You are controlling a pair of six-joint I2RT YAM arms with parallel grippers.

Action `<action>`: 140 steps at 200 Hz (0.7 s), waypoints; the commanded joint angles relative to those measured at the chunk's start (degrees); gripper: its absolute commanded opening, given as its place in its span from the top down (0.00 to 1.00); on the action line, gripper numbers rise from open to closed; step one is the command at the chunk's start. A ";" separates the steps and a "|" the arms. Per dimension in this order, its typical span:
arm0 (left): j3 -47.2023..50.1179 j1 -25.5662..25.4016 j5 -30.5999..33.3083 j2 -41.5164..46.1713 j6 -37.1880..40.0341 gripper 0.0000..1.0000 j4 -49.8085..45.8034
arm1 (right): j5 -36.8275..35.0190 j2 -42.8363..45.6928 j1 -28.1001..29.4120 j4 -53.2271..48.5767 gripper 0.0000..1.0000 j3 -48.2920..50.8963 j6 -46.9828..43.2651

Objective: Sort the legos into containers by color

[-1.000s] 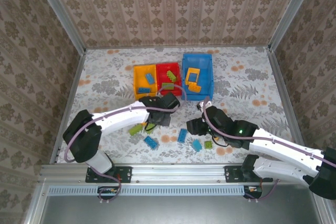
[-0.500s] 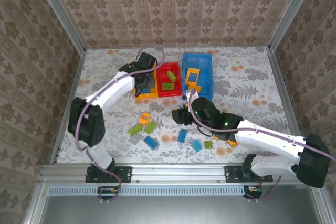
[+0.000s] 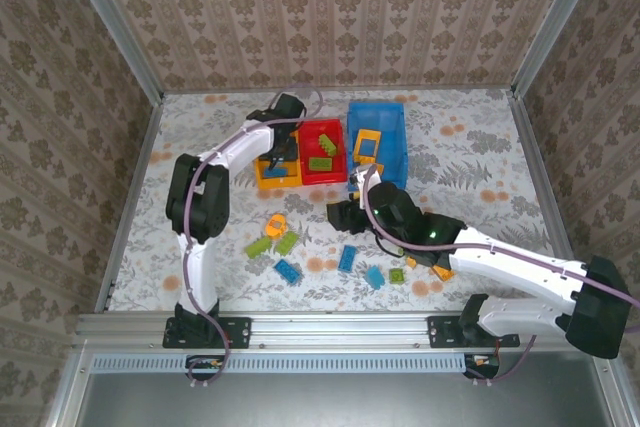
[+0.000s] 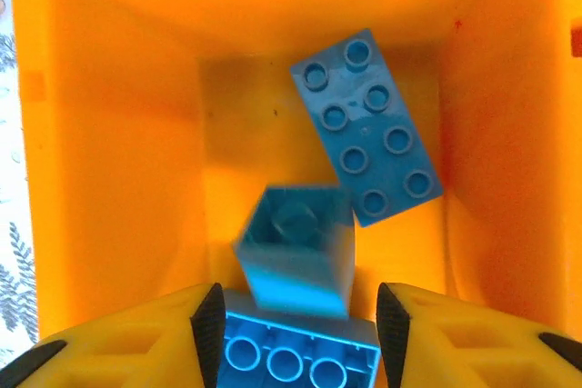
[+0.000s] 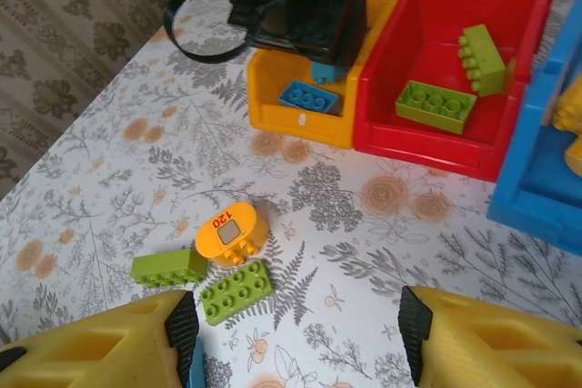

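Left gripper [image 4: 298,302] holds its jaws parted above the small yellow-orange plastic bin [image 4: 118,161], a blue studded plastic brick [image 4: 298,256] loose between them (blurred, apparently dropping); it should rise straight up, jaws wide.

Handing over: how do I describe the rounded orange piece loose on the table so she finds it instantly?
Find the yellow-orange bin, leftmost of the three. On the table in front of it, toward the near edge, three loose pieces lie together. Two are green bricks; yours is the orange piece, rounded at one end and marked 120.
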State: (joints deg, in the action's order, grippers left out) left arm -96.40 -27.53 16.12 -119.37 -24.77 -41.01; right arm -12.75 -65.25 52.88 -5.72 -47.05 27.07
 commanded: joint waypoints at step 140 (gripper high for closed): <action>24.10 -17.72 3.38 34.70 -7.60 0.31 6.49 | -1.20 0.72 -15.07 -28.70 0.17 5.01 10.83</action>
State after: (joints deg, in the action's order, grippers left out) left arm -75.53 -38.87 19.51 -88.44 -29.26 -37.65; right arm -17.69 -61.06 39.77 -34.50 -42.72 39.22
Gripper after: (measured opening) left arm 0.675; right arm 0.822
